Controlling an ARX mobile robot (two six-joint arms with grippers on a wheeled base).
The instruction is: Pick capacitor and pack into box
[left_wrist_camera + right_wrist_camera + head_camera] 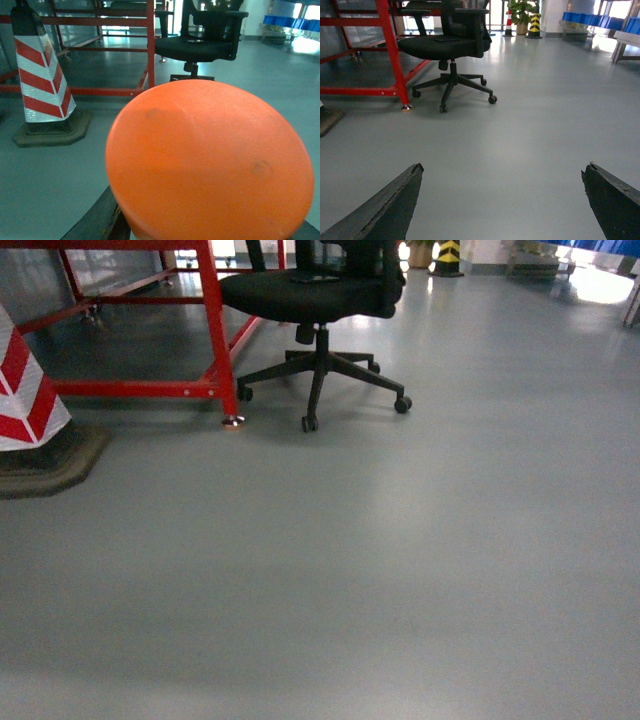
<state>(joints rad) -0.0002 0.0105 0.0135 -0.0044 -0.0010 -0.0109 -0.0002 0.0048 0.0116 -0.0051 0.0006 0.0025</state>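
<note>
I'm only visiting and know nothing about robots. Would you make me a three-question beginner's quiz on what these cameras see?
1. True or false: the office chair stands beside the red frame.
2. What fills most of the left wrist view? A) a pink tub B) an orange disc C) a blue bin
3. Fill in: the right gripper has its fingers spread wide, so it is ____.

Key: 1 true. 2 B. 3 open. Blue boxes show in the far background. A striped cone stands on the grey floor.
</note>
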